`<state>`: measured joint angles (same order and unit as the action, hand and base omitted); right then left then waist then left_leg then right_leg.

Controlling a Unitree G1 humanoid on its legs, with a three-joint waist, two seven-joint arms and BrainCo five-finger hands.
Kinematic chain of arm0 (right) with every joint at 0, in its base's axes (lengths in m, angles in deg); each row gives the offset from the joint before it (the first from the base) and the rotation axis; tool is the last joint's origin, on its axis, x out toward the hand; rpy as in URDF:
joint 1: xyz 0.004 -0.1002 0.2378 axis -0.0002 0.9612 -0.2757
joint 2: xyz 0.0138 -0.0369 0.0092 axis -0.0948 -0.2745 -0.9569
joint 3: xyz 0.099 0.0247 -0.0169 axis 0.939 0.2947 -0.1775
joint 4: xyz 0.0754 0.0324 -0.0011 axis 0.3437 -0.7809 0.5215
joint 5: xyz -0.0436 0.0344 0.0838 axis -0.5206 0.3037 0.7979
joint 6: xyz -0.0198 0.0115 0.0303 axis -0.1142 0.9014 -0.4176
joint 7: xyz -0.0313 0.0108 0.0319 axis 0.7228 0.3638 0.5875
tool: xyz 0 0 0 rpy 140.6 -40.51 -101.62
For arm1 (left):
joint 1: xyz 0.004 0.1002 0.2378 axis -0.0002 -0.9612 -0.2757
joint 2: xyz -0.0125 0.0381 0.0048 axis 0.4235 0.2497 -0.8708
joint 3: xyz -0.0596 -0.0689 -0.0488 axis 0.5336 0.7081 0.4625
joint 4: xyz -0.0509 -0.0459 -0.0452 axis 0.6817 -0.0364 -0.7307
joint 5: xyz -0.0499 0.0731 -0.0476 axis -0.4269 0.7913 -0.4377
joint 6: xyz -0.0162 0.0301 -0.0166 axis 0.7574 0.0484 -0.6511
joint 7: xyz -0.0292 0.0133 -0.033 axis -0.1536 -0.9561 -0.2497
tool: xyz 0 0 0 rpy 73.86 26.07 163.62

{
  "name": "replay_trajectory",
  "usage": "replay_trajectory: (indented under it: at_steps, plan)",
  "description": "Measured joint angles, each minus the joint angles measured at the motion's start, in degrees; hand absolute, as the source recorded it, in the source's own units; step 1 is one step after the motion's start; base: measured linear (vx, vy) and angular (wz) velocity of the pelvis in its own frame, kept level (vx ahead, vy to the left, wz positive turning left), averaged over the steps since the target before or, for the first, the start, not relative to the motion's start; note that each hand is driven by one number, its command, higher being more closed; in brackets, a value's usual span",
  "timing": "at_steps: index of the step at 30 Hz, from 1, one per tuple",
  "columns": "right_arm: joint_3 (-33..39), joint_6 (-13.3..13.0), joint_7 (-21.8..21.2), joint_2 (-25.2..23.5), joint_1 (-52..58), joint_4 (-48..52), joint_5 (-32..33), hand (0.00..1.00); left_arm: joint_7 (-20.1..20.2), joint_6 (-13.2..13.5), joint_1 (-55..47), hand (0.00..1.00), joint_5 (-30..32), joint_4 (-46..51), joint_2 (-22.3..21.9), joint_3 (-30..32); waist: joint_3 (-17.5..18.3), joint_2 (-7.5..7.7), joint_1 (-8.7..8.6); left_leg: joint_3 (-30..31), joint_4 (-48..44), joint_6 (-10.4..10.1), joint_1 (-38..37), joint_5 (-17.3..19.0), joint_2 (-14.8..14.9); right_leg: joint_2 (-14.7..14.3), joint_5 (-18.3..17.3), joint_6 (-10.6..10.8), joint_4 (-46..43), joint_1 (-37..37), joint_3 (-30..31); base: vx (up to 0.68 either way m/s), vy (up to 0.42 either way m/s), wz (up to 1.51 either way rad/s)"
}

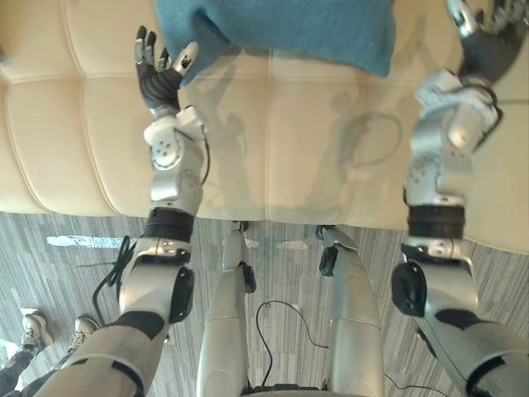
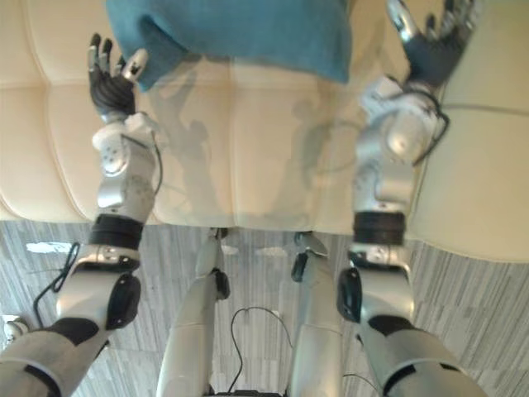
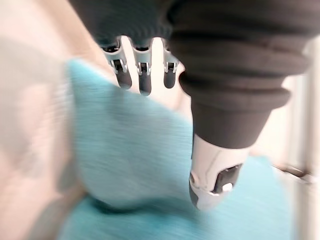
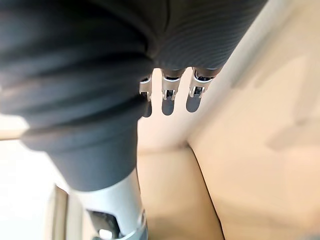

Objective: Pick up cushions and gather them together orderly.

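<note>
A teal cushion (image 1: 281,29) lies on the cream sofa seat (image 1: 273,141), at the far edge of the eye views. My left hand (image 1: 157,70) is raised just left of the cushion's near left corner, fingers straight and open, thumb close to the fabric. The left wrist view has the teal cushion (image 3: 135,155) right past the fingers (image 3: 144,75). My right hand (image 2: 434,45) is up at the far right, to the right of the cushion, open and holding nothing. Its wrist view has straight fingers (image 4: 170,97) over bare sofa.
The sofa's front edge runs across the middle of the eye views, with grey striped carpet (image 1: 74,273) below it. A person's shoes (image 1: 33,327) stand on the carpet at the lower left. The sofa's seat seam (image 4: 200,175) shows under the right hand.
</note>
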<state>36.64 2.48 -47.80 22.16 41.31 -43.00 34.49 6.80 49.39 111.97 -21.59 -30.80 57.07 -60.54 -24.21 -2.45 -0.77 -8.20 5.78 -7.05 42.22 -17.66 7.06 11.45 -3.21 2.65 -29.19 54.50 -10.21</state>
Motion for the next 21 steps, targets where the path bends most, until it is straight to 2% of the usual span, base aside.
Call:
replay_trajectory:
  at_steps: [3,6,7,11,15,16,17,18,19,21]
  plan:
    - [0.2,-0.7,-2.8,-0.3,10.0,5.0,-0.1,0.00,2.5,0.8,-7.6,0.00,-0.3,4.4,1.8,0.0,0.4,0.75,-0.16,0.0,-1.8,0.1,-3.3,2.0,0.5,-0.6,-0.8,0.1,0.9,-4.6,0.2,-0.01,-0.103,-0.06]
    - [-0.7,-1.5,-5.4,-2.0,21.7,9.8,-0.6,0.00,4.4,1.2,-18.2,0.00,0.4,9.1,0.7,0.0,0.8,1.42,-0.20,0.1,-4.3,0.4,-7.0,4.6,0.8,-0.7,-1.7,0.2,1.8,-10.0,-0.5,0.02,-0.104,-0.01]
    - [-2.3,-1.6,-6.7,-3.8,28.3,10.6,-2.3,0.00,5.6,1.2,-25.7,0.00,1.0,9.9,-0.7,0.2,2.0,2.24,-0.26,0.0,-5.6,0.3,-9.5,6.0,1.1,-0.8,-2.1,0.2,2.5,-13.4,-0.8,0.04,-0.065,-0.05]
    - [-7.3,-1.6,-10.4,-8.4,42.0,10.3,-7.5,0.00,8.1,0.2,-40.2,0.00,4.5,8.3,-5.5,0.3,5.0,4.18,-0.22,-0.5,-7.2,-0.1,-16.7,9.0,1.5,-1.6,-3.2,0.6,4.8,-22.3,-0.8,0.11,-0.052,-0.06]
    - [-12.0,-1.5,-14.4,-13.0,50.9,0.0,-17.7,0.00,10.5,-1.8,-50.4,0.00,14.6,-3.0,-10.1,-0.7,12.2,5.25,0.30,-2.1,-9.1,-0.4,-23.3,13.3,2.2,-2.4,-4.0,1.1,8.4,-30.3,-0.2,0.15,-0.017,-0.17]
    - [-12.1,-1.5,-14.7,-13.7,51.3,-2.0,-18.7,0.00,10.6,-2.0,-51.3,0.00,15.9,-4.9,-10.6,-0.7,12.9,5.23,0.35,-2.4,-9.1,-0.2,-24.1,13.7,2.2,-2.5,-4.1,1.1,8.8,-31.0,-0.1,0.15,0.023,-0.33]
    - [-12.3,-1.0,-15.4,-15.4,52.4,-9.4,-21.4,0.00,10.9,-2.9,-52.5,0.00,19.4,-11.9,-12.2,-0.6,15.0,5.10,0.38,-3.2,-9.0,-0.5,-26.3,14.4,2.2,-2.6,-4.2,1.3,10.2,-33.5,0.1,0.11,0.026,-0.20]
    - [-12.3,-0.6,-15.5,-15.8,52.5,-12.1,-22.3,0.00,10.9,-3.2,-52.7,0.00,20.6,-14.3,-12.8,-0.5,15.4,4.95,0.34,-3.2,-9.0,-0.5,-27.3,14.7,2.2,-2.7,-4.2,1.3,10.7,-34.6,0.1,0.14,0.038,-0.22]
    - [-12.2,0.7,-15.6,-16.5,53.0,-19.2,-23.8,0.00,10.9,-4.3,-53.1,0.00,23.7,-20.5,-14.4,0.0,16.4,4.79,0.24,-3.7,-8.8,-0.5,-29.7,15.4,2.2,-2.9,-4.3,1.5,11.9,-37.2,0.4,0.08,0.021,-0.12]
    - [-11.7,1.6,-15.6,-16.6,53.2,-26.6,-25.3,0.00,10.9,-5.3,-54.1,0.00,26.3,-25.9,-15.8,0.5,18.0,4.52,0.22,-4.1,-7.9,-1.0,-31.8,15.7,2.3,-3.4,-4.2,1.7,13.6,-39.3,1.0,0.09,0.020,-0.14]
